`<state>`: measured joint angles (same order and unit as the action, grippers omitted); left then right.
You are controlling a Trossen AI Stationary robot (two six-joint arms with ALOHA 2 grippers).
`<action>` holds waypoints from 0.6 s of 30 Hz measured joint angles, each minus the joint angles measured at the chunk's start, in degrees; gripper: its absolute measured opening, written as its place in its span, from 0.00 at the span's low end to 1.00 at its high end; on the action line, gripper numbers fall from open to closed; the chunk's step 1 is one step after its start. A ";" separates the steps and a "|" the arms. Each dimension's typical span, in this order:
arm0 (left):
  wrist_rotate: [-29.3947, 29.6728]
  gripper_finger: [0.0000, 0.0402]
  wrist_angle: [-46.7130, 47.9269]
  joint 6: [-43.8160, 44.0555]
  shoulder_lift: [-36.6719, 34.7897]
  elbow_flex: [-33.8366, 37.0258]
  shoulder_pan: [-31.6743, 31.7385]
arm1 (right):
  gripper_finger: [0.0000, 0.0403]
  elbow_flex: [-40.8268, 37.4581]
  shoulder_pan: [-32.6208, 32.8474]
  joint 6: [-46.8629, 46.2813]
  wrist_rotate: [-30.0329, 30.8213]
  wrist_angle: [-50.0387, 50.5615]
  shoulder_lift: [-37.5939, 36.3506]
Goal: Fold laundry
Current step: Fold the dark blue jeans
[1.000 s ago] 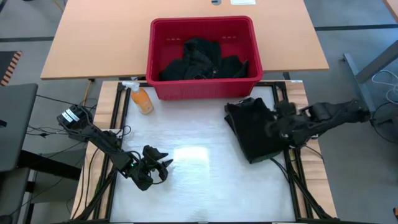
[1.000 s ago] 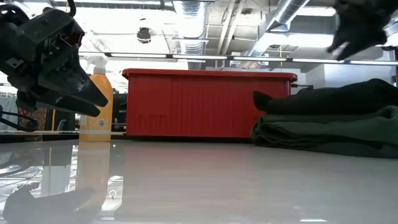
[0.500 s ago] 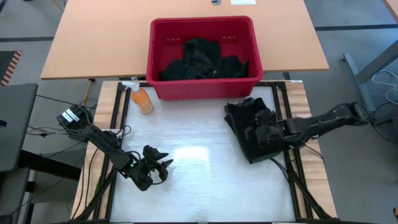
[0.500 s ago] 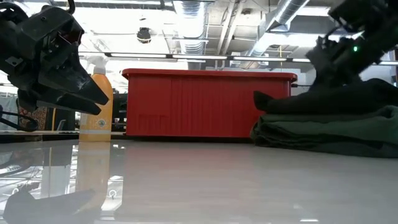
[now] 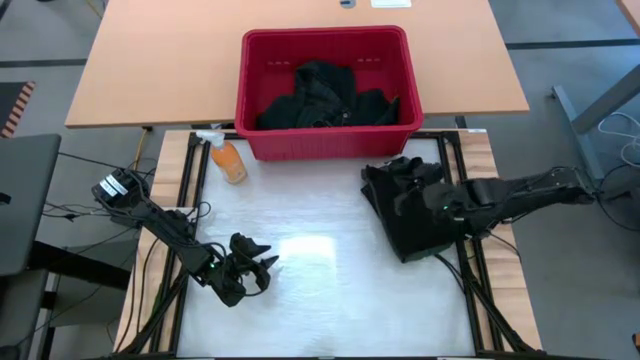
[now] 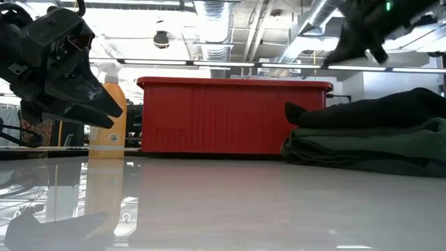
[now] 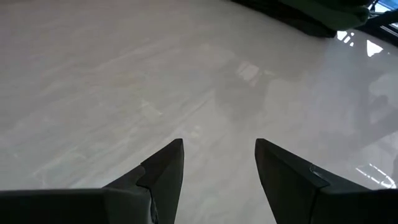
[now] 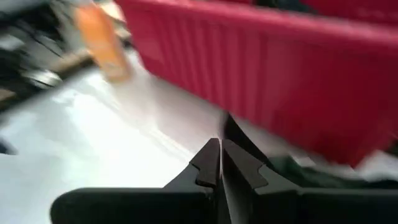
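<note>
White and glossy, the table point(image 5: 320, 290) takes up most of the high view, with the red plastic basket point(image 5: 325, 90) at its far edge, and more dark laundry point(image 5: 325, 95) heaped inside that. On the right side of the table lies the folded stack point(image 5: 410, 215) of dark garments, a black piece on top of a dark green one (the low view shows the two layers clearly) point(image 6: 369, 136).

The change is on the right. A second ago the right gripper point(image 5: 418, 195) was back over the right edge of the stack with its fingers wide; half a second ago it had dropped onto the top garment; now it has moved toward the stack's far-left part and, in the low view, has lifted clear above the cloth point(image 6: 359, 38). Its fingers point(image 8: 211, 163) have come together, tips almost touching, with nothing between them. I judge this to be a press or pat to settle the pile, and more work on this stack seems to come next.

The left gripper point(image 5: 258, 268) hovers low over the near-left of the table, fingers point(image 7: 163, 171) parted about halfway, holding nothing. The orange bottle point(image 5: 228, 160) stands left of the basket.
</note>
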<state>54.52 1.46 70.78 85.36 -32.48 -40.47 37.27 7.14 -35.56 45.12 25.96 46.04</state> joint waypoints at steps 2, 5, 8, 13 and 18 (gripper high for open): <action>0.05 0.47 -0.09 -0.29 0.00 -0.01 0.13 | 0.11 2.23 1.53 2.00 -1.02 -2.04 0.14; 0.09 0.47 -3.35 -4.37 0.00 0.01 1.21 | 0.11 2.62 4.59 5.42 -5.45 -9.42 1.97; -1.10 0.47 -11.12 -12.43 0.00 0.01 3.95 | 0.10 2.41 7.58 6.02 -8.24 -14.06 5.79; -12.08 0.47 -25.08 -28.29 0.00 -0.01 11.62 | 0.09 2.41 9.88 6.33 -8.93 -15.83 12.88; -17.30 0.47 -34.05 -39.29 0.00 -0.01 18.27 | 0.09 3.81 9.05 12.46 -8.87 -15.91 15.86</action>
<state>37.22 -32.59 31.50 85.36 -32.49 -22.19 41.08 16.19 -23.10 36.25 10.05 61.89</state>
